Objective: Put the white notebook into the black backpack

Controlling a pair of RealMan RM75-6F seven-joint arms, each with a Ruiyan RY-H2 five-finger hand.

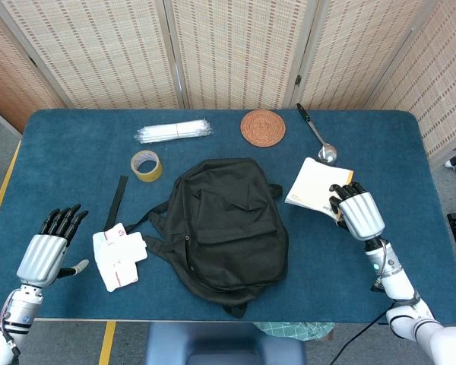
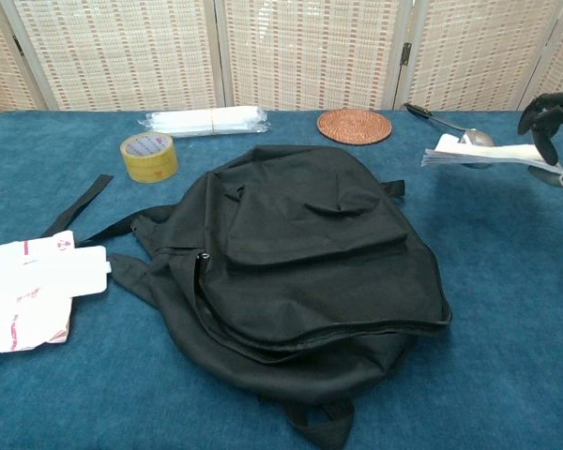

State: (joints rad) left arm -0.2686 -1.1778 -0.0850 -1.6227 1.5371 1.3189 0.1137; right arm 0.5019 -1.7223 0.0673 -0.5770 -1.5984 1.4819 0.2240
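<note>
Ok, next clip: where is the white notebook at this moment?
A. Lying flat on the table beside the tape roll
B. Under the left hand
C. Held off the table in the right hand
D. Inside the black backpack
C: the chest view shows the white notebook clear of the table, its edge pinched in the fingers of the right hand, beside the unzipped black backpack.

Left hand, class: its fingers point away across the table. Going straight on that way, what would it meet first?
Probably nothing: ahead of the left hand lies bare blue table; the white packet sits beside its line.
</note>
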